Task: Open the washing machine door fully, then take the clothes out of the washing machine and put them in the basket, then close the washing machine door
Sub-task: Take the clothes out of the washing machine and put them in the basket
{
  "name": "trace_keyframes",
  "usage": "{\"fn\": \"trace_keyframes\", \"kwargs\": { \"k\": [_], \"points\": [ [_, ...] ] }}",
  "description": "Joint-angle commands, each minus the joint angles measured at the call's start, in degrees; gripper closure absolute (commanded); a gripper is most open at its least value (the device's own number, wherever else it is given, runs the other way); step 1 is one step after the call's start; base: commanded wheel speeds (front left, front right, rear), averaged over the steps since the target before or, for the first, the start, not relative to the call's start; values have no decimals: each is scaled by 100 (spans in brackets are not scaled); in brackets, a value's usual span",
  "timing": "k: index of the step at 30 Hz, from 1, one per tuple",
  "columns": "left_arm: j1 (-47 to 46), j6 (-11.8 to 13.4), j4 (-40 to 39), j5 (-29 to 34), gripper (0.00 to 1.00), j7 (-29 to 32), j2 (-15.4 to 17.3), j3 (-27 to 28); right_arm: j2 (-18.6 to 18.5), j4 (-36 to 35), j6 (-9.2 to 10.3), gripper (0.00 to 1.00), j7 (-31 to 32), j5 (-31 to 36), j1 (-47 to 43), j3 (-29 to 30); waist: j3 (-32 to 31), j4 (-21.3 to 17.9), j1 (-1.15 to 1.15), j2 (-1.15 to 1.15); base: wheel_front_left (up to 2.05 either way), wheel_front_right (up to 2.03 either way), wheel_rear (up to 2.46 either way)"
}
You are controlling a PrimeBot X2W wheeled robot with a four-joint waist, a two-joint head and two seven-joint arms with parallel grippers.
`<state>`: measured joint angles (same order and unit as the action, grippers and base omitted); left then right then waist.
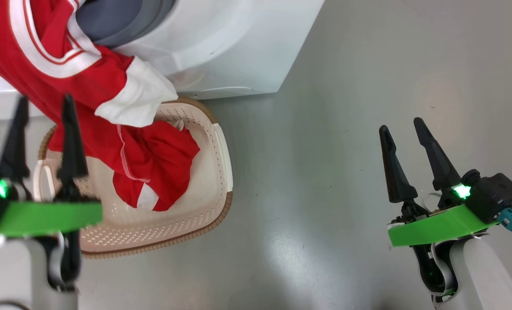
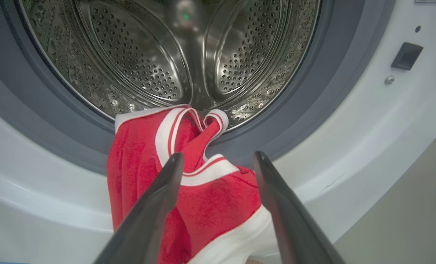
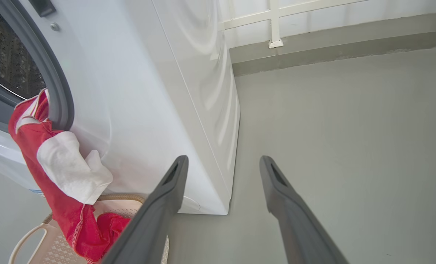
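Observation:
The red clothes (image 1: 88, 86) with white cuffs hang from the washing machine (image 1: 221, 47) opening over its grey gasket (image 2: 306, 95), their lower end lying in the cream basket (image 1: 204, 202) on the floor below. In the left wrist view the clothes (image 2: 203, 190) drape over the drum's lip, the steel drum (image 2: 166, 55) behind them. My left gripper (image 1: 45, 103) is open, its fingers (image 2: 159, 190) just in front of the hanging fabric, holding nothing. Off to the right, over bare floor, my right gripper (image 1: 404, 125) hangs open. The washing machine door is out of view.
Grey floor (image 1: 346, 129) spreads to the right of the machine and basket. A wall with a pale skirting frame (image 3: 276, 25) stands beyond the machine's side panel (image 3: 188, 91). The door latch slot (image 2: 406, 55) sits on the machine's front, right of the opening.

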<state>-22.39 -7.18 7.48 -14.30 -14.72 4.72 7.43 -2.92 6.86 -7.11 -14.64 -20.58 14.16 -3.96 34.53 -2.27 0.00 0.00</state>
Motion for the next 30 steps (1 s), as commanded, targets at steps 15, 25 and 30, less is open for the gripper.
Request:
{"fn": "trace_keyframes", "kwargs": {
  "k": [15, 25, 30],
  "points": [
    [-2276, -31, 1488, 699, 0, -28, 837, -457, 4, -84, -37, 0, -36, -51, 17, -331, 159, -213, 0, 0, 0, 0, 0],
    [-3293, 165, 2995, 1448, 0, -28, 1188, -697, 4, -85, -37, 0, -36, -138, 46, -468, 230, -475, 0, 0, 0, 0, 0],
    [-3654, 434, 3564, 1624, 0, -28, 1435, -765, 4, -94, -37, 0, -36, -174, 56, -536, 252, -596, 0, 0, 0, 0, 0]
  ]
}}
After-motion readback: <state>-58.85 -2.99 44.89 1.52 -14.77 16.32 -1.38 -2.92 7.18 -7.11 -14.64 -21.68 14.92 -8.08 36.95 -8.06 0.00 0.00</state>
